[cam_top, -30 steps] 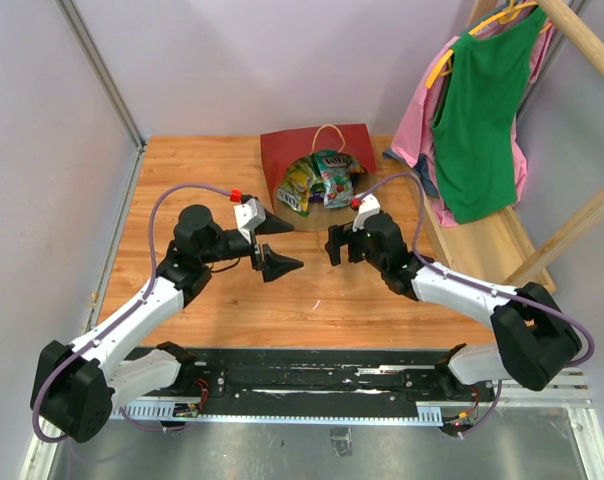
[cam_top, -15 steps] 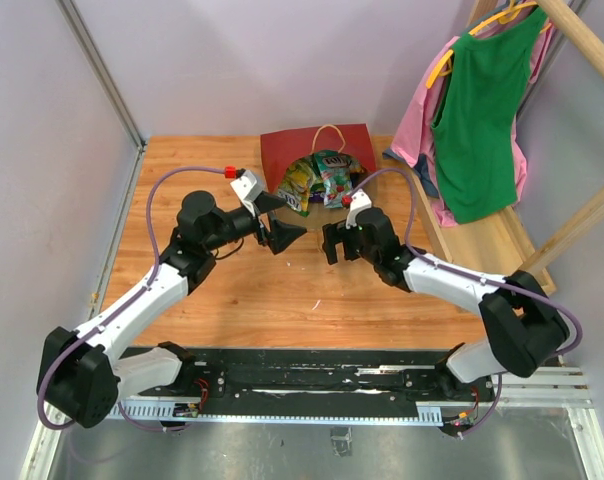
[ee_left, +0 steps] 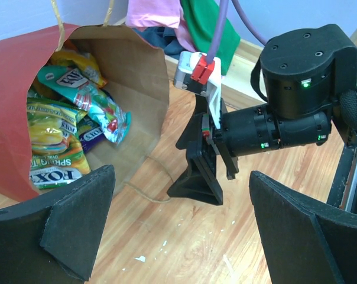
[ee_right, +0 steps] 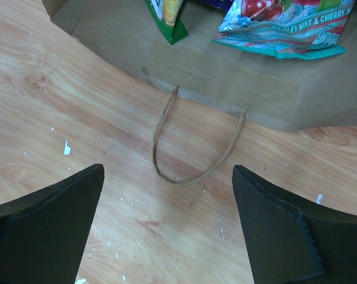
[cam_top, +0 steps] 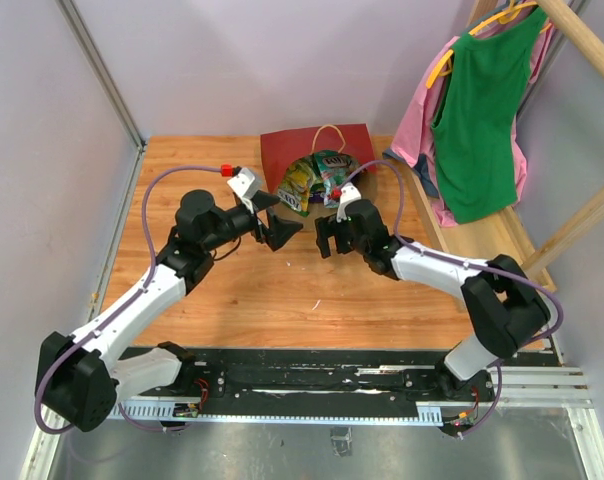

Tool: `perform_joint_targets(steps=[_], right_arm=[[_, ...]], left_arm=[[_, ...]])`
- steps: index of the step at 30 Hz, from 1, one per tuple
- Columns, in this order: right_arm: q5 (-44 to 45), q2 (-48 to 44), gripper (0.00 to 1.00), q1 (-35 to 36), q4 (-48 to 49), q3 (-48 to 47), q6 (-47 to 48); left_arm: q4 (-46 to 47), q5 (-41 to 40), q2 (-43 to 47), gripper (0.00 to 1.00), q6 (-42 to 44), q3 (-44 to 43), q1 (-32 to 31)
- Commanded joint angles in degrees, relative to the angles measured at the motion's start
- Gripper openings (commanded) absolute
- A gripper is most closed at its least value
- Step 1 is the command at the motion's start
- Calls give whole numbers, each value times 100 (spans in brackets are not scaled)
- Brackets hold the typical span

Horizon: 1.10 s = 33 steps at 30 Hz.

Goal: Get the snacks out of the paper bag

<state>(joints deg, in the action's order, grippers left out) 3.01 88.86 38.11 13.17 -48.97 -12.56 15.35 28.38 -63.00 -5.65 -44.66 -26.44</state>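
Note:
The red paper bag (cam_top: pixel 308 146) lies on its side at the back of the table, with its mouth toward the arms. Snacks (cam_top: pixel 316 178) lie inside the bag: green-yellow packets (ee_left: pixel 49 139) and a teal-white one (ee_right: pixel 285 25). My left gripper (cam_top: pixel 281 216) hovers just left of the mouth, open and holding nothing. My right gripper (cam_top: pixel 327 236) hangs low over the wood just in front of the mouth, also open and empty. The bag's beige loop handle (ee_right: pixel 191 151) lies flat on the table between its fingers (ee_right: pixel 274 226) and the brown inside (ee_right: pixel 226 77).
Green and pink garments (cam_top: pixel 477 110) hang on a wooden rack at the right, beside the bag. A metal post (cam_top: pixel 102 75) and a wall bound the table's left side. The right arm's black wrist (ee_left: pixel 291 112) sits close in front of my left gripper (ee_left: pixel 181 228).
The left gripper has moved up toward the bag's mouth, the right slightly left. They now stand closer together.

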Motion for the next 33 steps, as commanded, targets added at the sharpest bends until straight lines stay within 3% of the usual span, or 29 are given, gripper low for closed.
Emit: perform_joint_targets(steps=[1,12,17,27,33], right_arm=[[168,316,89,186,74,-401,132],[2048,1495,92,182,614,-1516,523],[2083,2239,89,122,1469,-1855,1334],[1712,3010,77,-295,86,-3128,1385],[1698,3026,61,-289,-253,-3258,1203]], left_arm=[[-49,-227,229,100,36,-52,7],[-52,-976,578,100,-38,260,7],[-79,-1126,761,100,-53,339,7],[-107,-1353,775,100,-60,398,7],[-135,-1516,728,100,-66,389,7]])
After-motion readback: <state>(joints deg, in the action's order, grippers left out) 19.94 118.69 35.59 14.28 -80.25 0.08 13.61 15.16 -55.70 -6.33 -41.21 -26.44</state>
